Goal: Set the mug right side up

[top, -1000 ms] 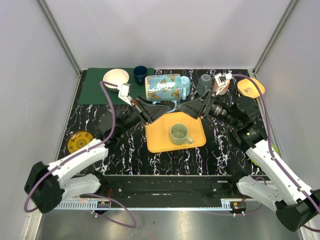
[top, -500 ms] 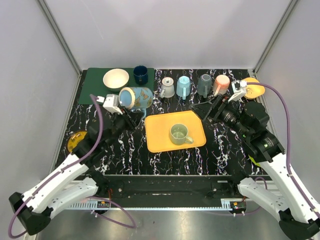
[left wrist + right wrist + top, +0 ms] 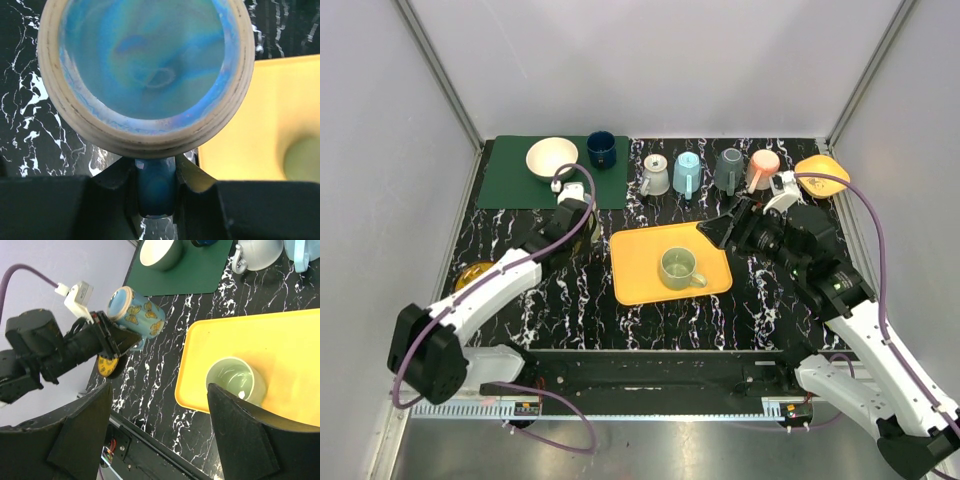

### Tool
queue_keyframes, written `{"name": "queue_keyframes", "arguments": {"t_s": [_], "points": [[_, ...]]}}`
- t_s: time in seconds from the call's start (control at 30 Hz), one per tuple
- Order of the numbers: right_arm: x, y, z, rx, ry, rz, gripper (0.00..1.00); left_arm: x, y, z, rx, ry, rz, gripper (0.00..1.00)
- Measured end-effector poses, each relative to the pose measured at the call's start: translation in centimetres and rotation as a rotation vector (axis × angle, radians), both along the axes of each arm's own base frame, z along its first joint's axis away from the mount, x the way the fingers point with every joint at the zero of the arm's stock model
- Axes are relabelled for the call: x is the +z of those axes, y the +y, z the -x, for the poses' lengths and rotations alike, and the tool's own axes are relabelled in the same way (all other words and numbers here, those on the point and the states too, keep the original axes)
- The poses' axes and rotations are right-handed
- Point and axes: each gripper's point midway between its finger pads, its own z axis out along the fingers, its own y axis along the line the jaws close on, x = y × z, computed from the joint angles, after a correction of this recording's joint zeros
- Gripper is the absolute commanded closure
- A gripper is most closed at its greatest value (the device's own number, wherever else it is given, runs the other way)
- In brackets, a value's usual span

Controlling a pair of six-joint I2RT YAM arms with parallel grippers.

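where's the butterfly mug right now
Right wrist view: the butterfly mug hangs in the left gripper, clamped by its handle, just left of the yellow tray, near the green mat.

Blue butterfly-patterned mug (image 3: 137,314), yellow tray (image 3: 280,345), black-marbled table (image 3: 165,376)

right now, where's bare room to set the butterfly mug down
Bare marble left of the yellow tray, in front of the green mat; also the tray's left half, beside the green mug. Crowded: the four-mug row behind the tray.

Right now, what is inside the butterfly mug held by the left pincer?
Only bare blue glaze shows inside the butterfly mug, with no contents visible. The left pincer clamps the handle outside the rim, so it covers none of the interior.
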Motion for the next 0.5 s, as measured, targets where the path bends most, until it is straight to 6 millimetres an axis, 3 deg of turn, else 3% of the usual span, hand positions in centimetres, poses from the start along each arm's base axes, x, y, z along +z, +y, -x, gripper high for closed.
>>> {"name": "queue_keyframes", "arguments": {"t_s": [0.33, 0.5], "points": [[-1.3, 0.0, 0.0, 0.003, 0.020, 0.024, 0.19, -4.9, 2.2, -4.9, 0.111, 0.069, -0.017, 1.00], [-1.6, -0.1, 0.0, 0.006, 0.018, 0.040, 0.19, -6.4, 1.8, -6.4, 0.114, 0.065, 0.001, 1.00]]}}
